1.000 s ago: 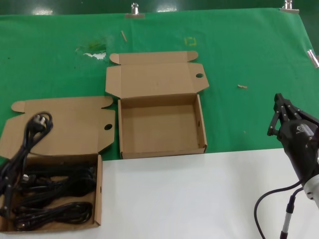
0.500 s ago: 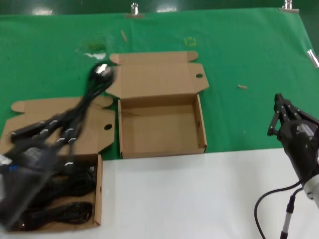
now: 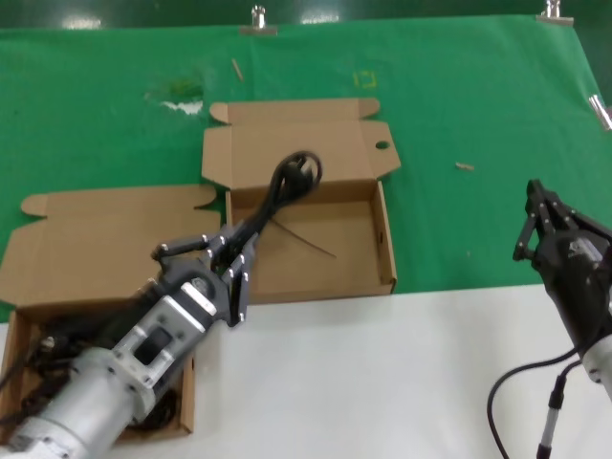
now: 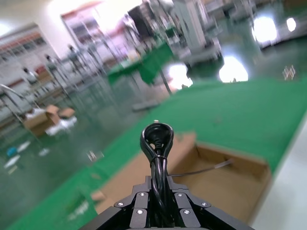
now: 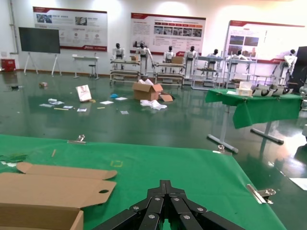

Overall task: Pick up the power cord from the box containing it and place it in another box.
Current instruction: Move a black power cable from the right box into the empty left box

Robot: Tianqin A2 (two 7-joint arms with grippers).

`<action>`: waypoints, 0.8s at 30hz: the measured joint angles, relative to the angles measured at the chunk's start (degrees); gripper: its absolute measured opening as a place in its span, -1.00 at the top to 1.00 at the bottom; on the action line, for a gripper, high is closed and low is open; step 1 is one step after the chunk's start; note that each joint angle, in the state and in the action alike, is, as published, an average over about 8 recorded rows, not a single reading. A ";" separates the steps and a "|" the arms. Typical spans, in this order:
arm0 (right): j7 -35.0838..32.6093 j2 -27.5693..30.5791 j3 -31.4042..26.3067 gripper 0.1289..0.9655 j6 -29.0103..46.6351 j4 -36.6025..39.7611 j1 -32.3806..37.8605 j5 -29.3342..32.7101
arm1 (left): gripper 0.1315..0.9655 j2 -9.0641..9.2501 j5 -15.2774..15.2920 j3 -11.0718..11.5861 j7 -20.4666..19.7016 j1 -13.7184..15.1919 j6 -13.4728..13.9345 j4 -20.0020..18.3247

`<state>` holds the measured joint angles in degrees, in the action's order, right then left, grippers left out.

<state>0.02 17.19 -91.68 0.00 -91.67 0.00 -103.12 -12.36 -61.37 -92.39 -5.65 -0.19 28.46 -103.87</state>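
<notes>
My left gripper (image 3: 232, 251) is shut on a black power cord (image 3: 285, 186) and holds it over the front left of the open brown middle box (image 3: 387, 251). The cord's looped end sticks out over that box's lid and floor. In the left wrist view the cord (image 4: 156, 153) runs up between the shut fingers of the gripper (image 4: 158, 194), above the box (image 4: 249, 167). The left box (image 3: 96, 239) near the front holds more black cords (image 3: 57, 339), mostly hidden under my left arm. My right gripper (image 3: 534, 220) is shut and empty, idle at the right over the green cloth; it also shows in the right wrist view (image 5: 165, 184).
A green cloth (image 3: 478, 96) covers the far table and a white surface (image 3: 382, 382) the near part. Small bits of debris (image 3: 465, 166) lie on the cloth. Metal clips (image 3: 258, 19) hold the cloth's far edge.
My left arm has swung from the left box to the right with the cord in its grip, and now holds it over the middle box. The right arm has not moved.
</notes>
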 joint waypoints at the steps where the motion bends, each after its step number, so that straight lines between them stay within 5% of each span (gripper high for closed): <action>1: 0.00 0.00 0.00 0.98 0.00 0.00 0.00 0.00 | 0.86 1.30 2.26 0.27 0.58 0.37 0.72 1.06; 5: 0.00 0.00 0.00 0.98 0.00 0.00 0.00 0.00 | 0.86 3.74 8.82 -0.03 2.01 1.46 1.39 5.08; 10: 0.00 0.00 0.00 0.98 0.00 0.00 0.00 0.00 | 0.86 3.75 11.25 -1.72 4.60 2.27 -0.43 8.70; 16: 0.00 0.00 0.00 0.98 0.00 0.00 0.00 0.00 | 0.86 2.95 9.89 -3.63 7.86 2.90 -3.81 10.99; 24: 0.00 0.00 0.00 0.98 0.00 0.00 0.00 0.00 | 0.86 1.35 3.74 -6.80 13.00 4.16 -10.83 13.93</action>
<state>0.02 17.19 -91.67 0.00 -91.67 0.00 -103.12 -11.00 -57.63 -99.18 7.35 3.97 17.63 -89.94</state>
